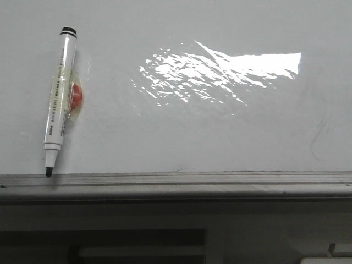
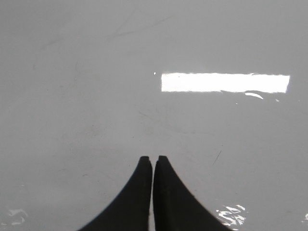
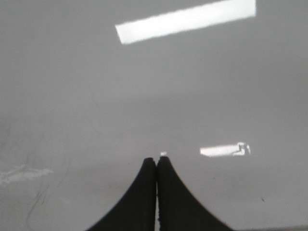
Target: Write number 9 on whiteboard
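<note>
The whiteboard point(image 1: 220, 132) fills the front view, glossy white-grey, with a grey metal ledge point(image 1: 192, 179) along its lower edge. No number 9 shows on it; only faint grey smudges at the right. A white marker point(image 1: 59, 102) with a black tip pointing down is stuck to the board at the left by a clear holder with a red piece point(image 1: 77, 94). Neither gripper shows in the front view. My left gripper point(image 2: 153, 159) is shut and empty, facing the bare board point(image 2: 96, 96). My right gripper point(image 3: 156, 160) is shut and empty, facing the board point(image 3: 216, 96).
Bright light glare point(image 1: 220, 69) reflects on the board's upper middle. Below the ledge is a dark shelf or frame point(image 1: 137, 242). A faint curved smudge point(image 1: 319, 137) marks the board's right side.
</note>
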Controlling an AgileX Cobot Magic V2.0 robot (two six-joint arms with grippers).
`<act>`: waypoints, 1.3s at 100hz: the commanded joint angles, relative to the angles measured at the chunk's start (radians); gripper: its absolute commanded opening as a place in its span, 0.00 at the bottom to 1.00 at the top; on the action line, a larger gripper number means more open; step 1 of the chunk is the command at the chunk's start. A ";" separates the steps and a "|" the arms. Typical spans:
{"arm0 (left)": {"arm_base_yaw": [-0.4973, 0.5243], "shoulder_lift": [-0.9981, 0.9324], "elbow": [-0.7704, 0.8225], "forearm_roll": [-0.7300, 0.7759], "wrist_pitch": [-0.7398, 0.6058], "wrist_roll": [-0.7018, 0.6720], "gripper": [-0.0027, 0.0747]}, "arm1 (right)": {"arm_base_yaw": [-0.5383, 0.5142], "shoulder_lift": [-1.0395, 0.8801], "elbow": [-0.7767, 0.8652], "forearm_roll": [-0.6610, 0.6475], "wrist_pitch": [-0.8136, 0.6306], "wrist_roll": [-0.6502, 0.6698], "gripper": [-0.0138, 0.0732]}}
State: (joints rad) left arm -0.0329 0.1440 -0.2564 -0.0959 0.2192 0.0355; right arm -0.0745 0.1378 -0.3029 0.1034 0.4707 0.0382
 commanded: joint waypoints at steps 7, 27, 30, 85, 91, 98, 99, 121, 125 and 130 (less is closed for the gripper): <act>-0.004 0.079 -0.090 0.025 -0.003 0.005 0.01 | -0.002 0.084 -0.065 -0.003 0.014 -0.004 0.09; -0.004 0.120 -0.082 0.014 -0.082 0.005 0.23 | -0.001 0.088 -0.065 -0.003 0.011 -0.004 0.09; -0.004 0.124 -0.077 0.014 -0.103 0.005 0.29 | -0.001 0.088 -0.065 -0.003 0.011 -0.004 0.09; -0.187 0.243 -0.027 0.070 -0.488 -0.007 0.79 | -0.001 0.088 -0.027 -0.003 0.049 -0.004 0.09; -0.259 0.264 -0.027 0.070 -0.524 -0.018 0.79 | -0.001 0.088 -0.023 -0.003 0.044 -0.004 0.09; -0.356 0.291 -0.027 0.070 -0.549 -0.024 0.79 | -0.001 0.088 -0.020 -0.003 0.039 -0.004 0.09; -0.376 0.293 -0.027 0.070 -0.549 -0.024 0.79 | -0.001 0.088 -0.020 -0.003 0.036 -0.004 0.09; -0.637 0.378 -0.027 0.068 -0.583 -0.024 0.79 | -0.001 0.088 -0.020 -0.003 0.030 -0.004 0.09; -0.672 0.389 -0.027 0.065 -0.612 -0.024 0.79 | -0.001 0.088 -0.020 -0.003 0.030 -0.004 0.09; -0.709 0.397 -0.027 0.057 -0.644 -0.024 0.78 | -0.001 0.088 -0.020 -0.003 0.025 -0.004 0.09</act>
State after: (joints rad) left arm -0.6775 0.5192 -0.2490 -0.0277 -0.2894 0.0251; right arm -0.0745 0.2076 -0.2981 0.1034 0.5791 0.0382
